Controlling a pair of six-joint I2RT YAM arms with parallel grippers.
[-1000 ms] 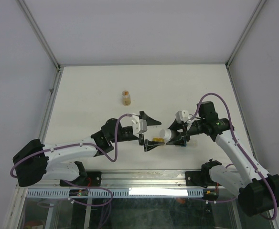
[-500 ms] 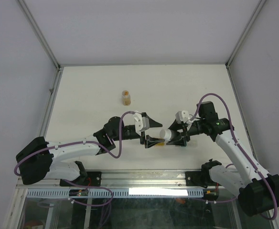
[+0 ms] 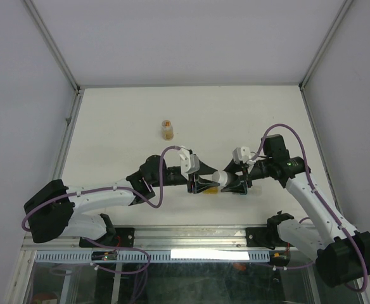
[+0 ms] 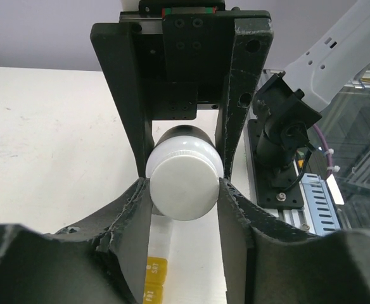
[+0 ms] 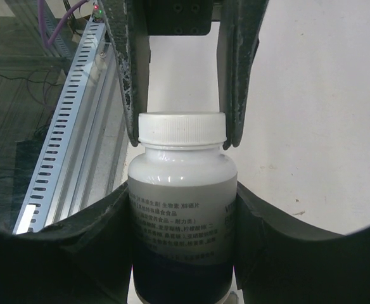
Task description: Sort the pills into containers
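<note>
A white pill bottle [image 3: 220, 177] with a printed label hangs sideways above the table between both arms. My right gripper [image 5: 182, 197] is shut on the bottle [image 5: 182, 209] round its body. My left gripper [image 4: 184, 185] is shut on the white screw cap [image 4: 185, 187], with both pads touching its sides. The same cap [image 5: 182, 130] shows in the right wrist view between the left fingers [image 5: 133, 82]. On the table below lies the containers' yellow part [image 4: 154, 278], also seen from above as the containers [image 3: 209, 189]. No pills show.
A small amber bottle [image 3: 166, 129] stands upright on the white table [image 3: 121, 120] at the back left. A metal rail [image 3: 191, 235] runs along the near edge by the arm bases. Grey walls enclose the table's far and side edges.
My left arm has reached right to the bottle, and its jaws have come together on the cap. The right arm and the bottle have held still.
</note>
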